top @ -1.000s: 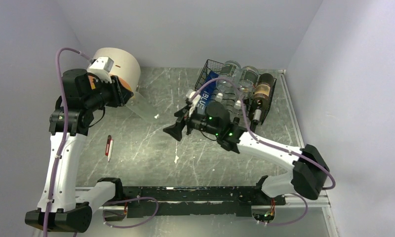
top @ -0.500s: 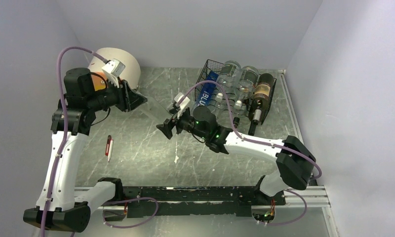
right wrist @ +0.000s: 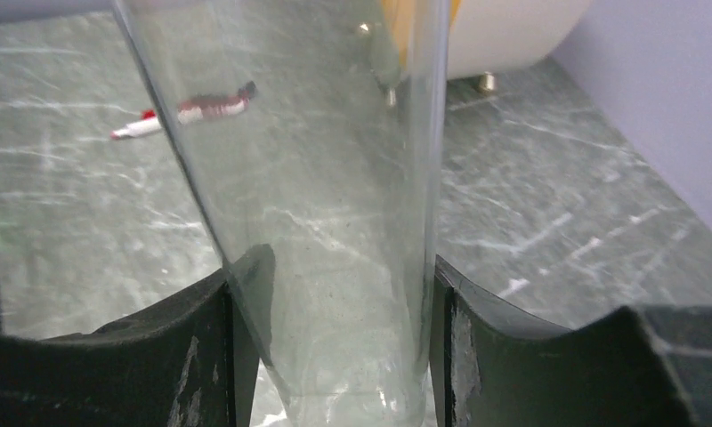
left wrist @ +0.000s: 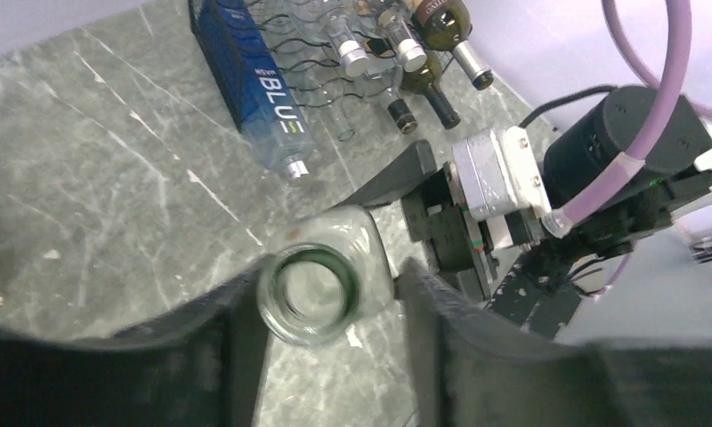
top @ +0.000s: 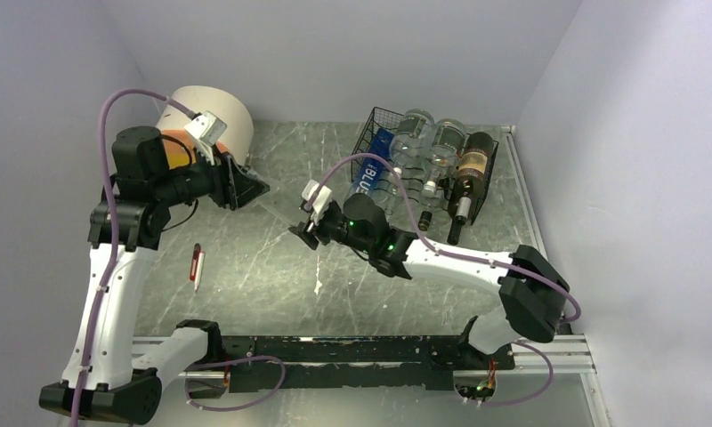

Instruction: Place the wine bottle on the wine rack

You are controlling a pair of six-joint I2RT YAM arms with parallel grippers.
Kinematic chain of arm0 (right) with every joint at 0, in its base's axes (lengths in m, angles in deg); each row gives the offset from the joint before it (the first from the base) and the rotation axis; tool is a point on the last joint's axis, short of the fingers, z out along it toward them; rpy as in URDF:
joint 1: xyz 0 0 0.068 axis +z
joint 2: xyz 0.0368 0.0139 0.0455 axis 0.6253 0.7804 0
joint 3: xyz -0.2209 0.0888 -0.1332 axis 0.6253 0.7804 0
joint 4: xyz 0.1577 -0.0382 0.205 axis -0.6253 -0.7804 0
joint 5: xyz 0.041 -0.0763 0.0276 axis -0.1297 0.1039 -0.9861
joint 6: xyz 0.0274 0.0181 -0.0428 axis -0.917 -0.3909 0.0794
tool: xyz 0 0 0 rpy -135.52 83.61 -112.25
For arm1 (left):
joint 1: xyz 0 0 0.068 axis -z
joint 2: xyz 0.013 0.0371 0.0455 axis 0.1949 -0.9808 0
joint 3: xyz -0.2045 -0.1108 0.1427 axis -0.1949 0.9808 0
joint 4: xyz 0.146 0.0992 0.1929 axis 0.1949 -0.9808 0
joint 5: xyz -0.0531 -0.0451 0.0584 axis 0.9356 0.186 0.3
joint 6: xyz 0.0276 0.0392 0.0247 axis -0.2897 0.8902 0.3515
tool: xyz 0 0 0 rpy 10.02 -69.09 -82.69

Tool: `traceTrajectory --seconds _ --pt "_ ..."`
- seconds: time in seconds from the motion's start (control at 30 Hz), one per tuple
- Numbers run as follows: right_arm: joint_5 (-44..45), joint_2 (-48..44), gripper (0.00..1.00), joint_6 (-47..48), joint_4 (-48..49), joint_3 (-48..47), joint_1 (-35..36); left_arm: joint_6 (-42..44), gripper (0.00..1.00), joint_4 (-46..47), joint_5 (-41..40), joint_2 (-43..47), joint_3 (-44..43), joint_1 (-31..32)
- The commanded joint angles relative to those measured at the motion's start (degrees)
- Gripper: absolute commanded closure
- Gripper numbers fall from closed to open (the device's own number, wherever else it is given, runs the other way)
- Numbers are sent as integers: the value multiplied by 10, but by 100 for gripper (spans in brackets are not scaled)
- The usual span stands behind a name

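Glass, clear and smooth: cylindrical wine bottle point(right wrist: 317, 178), neck between my left gripper's opening fingers; right gripper point(right wrist: 343, 276) straddles its body, contact unclear.

Soft, even light, faint shadows; wrist views blur up close (pale glints on the wine bottle point(right wrist: 335, 222)).

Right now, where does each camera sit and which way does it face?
Top external: above, behind the bases, looking down on table and wine rack; both arms show.
Left wrist: on left claw, facing the rack; fingers open around the clear glass bottle's neck.
Right wrist: on right claw, facing the red pen; fingers flank the bottle.
Shared: both wrists see that bottle.
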Motion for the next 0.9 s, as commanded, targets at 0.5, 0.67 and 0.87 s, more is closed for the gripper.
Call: traceTrajectory --seconds 0.5,0.67,0.87 --pt "57 -171 100 384 -2 26 -2 -20 8 14 -50 68 -57 3" --pt "96 -175 100 459 -29 42 17 -41 8 36 -5 61 -32 19" --pt "145 -158 100 492 -55 38 26 -35 6 24 -42 66 -34 50"
